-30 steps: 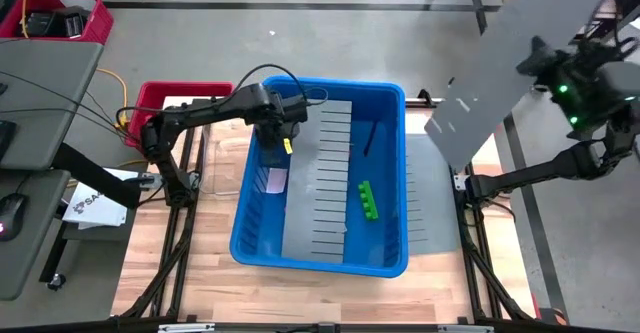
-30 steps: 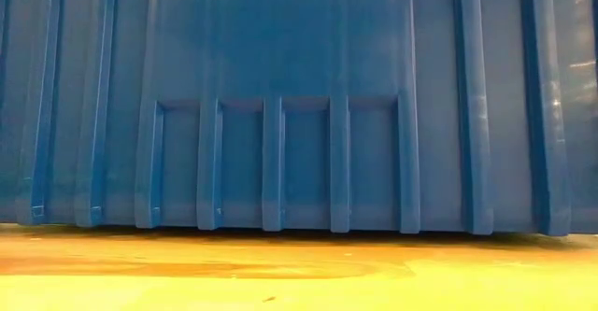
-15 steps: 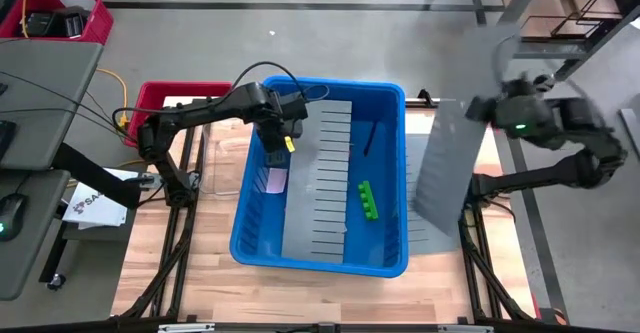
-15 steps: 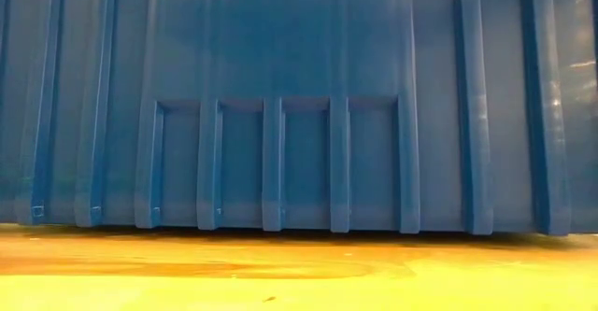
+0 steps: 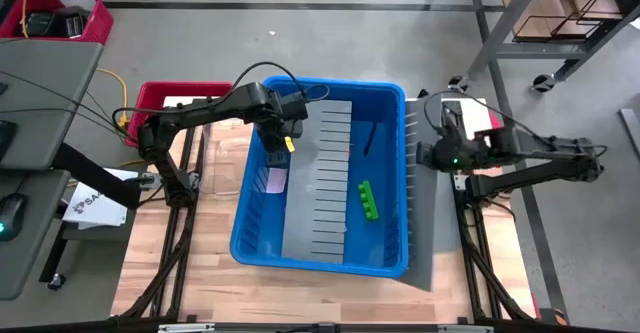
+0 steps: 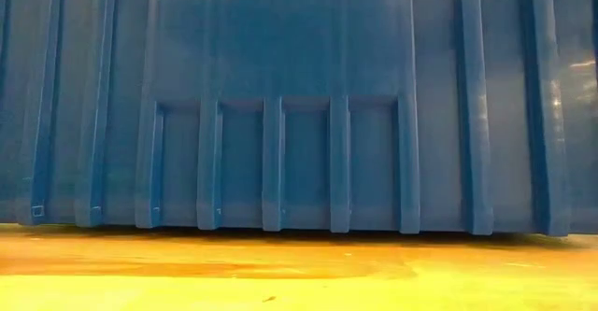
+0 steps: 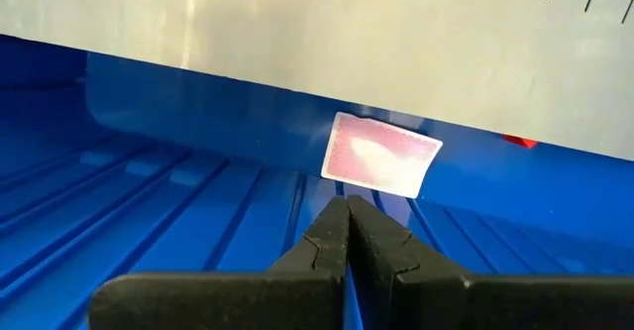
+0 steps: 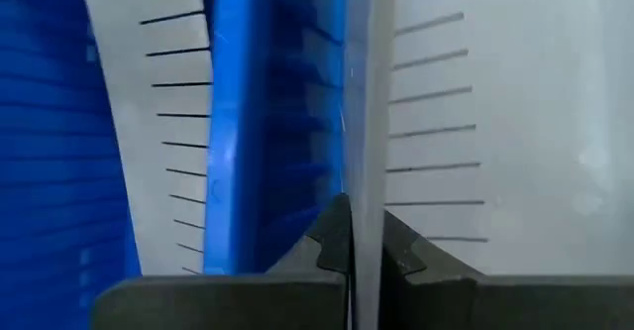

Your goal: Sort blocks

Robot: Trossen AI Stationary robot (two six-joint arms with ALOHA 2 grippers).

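Right end effector (image 5: 432, 153) clamps a grey panel (image 5: 418, 223) beside the bin (image 5: 320, 255); left end effector (image 7: 347, 233) closed (empty). Lower the panel clear of the green blocks (image 5: 369, 200) inside

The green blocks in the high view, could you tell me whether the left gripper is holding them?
No, the green blocks lie beside a grey panel in the bin, apart from the left gripper.
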